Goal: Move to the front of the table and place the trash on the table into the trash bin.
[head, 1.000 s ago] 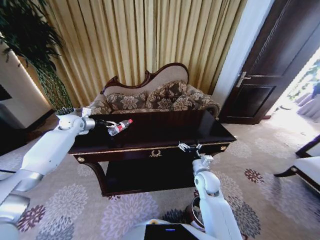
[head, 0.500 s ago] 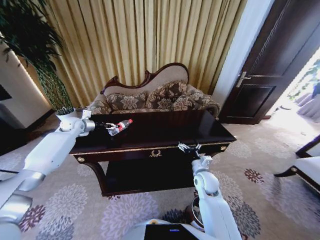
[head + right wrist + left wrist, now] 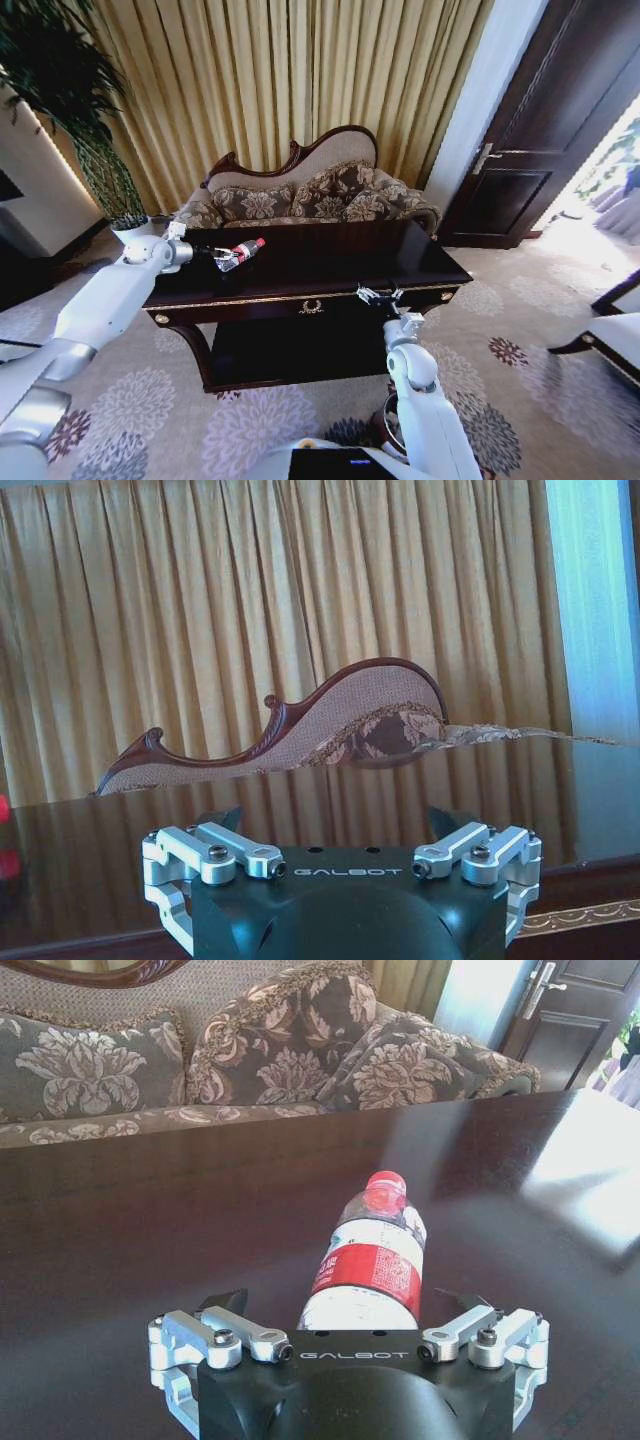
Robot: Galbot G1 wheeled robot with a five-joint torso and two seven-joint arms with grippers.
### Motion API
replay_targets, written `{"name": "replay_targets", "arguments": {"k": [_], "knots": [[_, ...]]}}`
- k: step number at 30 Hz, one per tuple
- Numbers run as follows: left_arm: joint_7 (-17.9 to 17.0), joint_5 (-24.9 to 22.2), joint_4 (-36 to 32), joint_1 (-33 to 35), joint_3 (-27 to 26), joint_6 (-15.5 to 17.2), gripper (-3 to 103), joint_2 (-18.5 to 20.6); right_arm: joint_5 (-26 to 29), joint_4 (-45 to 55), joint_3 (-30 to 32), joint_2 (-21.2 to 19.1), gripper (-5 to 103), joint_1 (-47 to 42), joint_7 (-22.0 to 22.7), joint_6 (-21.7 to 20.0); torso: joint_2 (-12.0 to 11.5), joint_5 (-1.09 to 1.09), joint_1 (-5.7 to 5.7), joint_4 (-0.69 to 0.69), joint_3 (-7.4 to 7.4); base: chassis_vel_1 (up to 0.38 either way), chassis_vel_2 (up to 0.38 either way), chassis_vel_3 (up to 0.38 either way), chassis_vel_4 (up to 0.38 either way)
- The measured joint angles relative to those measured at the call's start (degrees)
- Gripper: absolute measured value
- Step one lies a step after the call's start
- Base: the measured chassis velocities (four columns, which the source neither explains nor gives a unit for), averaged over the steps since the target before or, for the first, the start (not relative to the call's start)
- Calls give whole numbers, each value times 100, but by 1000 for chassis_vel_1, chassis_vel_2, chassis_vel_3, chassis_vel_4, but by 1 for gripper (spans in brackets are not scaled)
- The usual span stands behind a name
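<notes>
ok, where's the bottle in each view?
Head: the bottle lies on the table's left part, at the left gripper.
Left wrist: centre, between the open fingers, cap pointing away.
Right wrist: a red smudge at the picture's edge; cannot tell if it's the bottle.
Shared landmark: the sofa.

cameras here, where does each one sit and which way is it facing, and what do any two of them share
Head view: on the robot's head, looking forward and down at the table; both arms show, left gripper at the bottle, right gripper at the front edge.
Left wrist view: on the left wrist, facing across the tabletop to the sofa; own gripper open around the bottle.
Right wrist view: on the right wrist, low at the table edge, facing the curtains; own open gripper.
Shared: all three see the table and sofa.
</notes>
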Motion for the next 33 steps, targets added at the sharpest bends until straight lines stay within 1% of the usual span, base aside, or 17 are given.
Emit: {"name": "replay_targets", "arguments": {"k": [11,12,13,14,16,17,19,22,33], "knots": [[60,22,-34,43,-21,-3,100,45,16,30,10,-7,100,-10,0,0,0,0,0,0,0,0,0,0,0],[75,28,-35,47,-28,-4,102,45,22,34,21,-15,100,-5,0,-1,0,0,0,0,0,0,0,0,0],[81,37,-35,55,-35,-5,98,45,26,40,26,-19,100,-2,0,-2,0,0,0,0,0,0,0,0,0],[81,37,-35,55,-35,-5,98,45,26,40,26,-19,100,-2,0,-2,0,0,0,0,0,0,0,0,0],[95,47,-39,84,-47,-5,88,49,33,54,33,-22,100,-3,2,-7,0,0,0,0,0,0,0,0,0],[95,47,-39,84,-47,-5,88,49,33,54,33,-22,100,-3,2,-7,0,0,0,0,0,0,0,0,0],[119,54,-54,109,-54,-5,82,67,37,69,34,-18,100,-9,7,-10,0,0,0,1,0,0,0,0,0],[135,55,-61,110,-54,-5,81,76,36,69,31,-5,100,-9,8,-11,0,0,0,-1,0,0,0,0,0],[256,67,-54,98,-83,-10,81,118,32,70,22,-3,100,-6,10,-20,0,0,0,-1,0,0,0,0,0]]}}
